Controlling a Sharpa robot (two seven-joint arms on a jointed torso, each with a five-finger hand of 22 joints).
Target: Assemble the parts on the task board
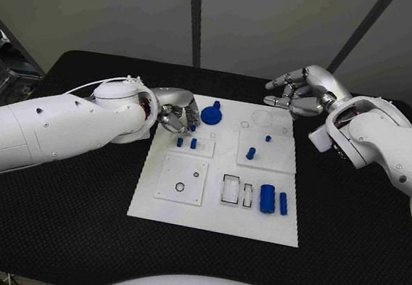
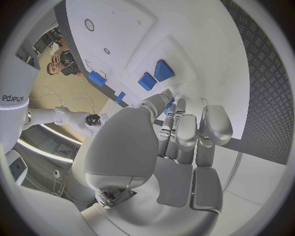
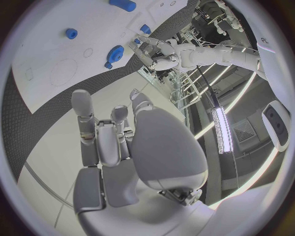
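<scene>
The white task board [image 1: 216, 214] lies mid-table. A blue gear-like part [image 1: 210, 114] stands near its far left corner, and the right wrist view shows it too [image 3: 114, 51]. Two small blue pegs [image 1: 186, 142] stand in the left plate, two more [image 1: 251, 152] in the right one. A large blue cylinder [image 1: 267, 198] and a thinner one [image 1: 283, 202] lie at the right. My left hand [image 1: 176, 114] hovers at the board's left edge beside the gear, fingers curled, above a small blue part [image 2: 170, 104]. My right hand [image 1: 299, 91] hangs over the far right corner, fingers curled in, holding nothing.
A square plate with small holes [image 1: 181, 180] and a slotted recess [image 1: 232, 189] sit on the near half of the board. Black matting [image 1: 66, 223] surrounds the board on all sides. A circular recess [image 1: 269, 119] lies under my right hand.
</scene>
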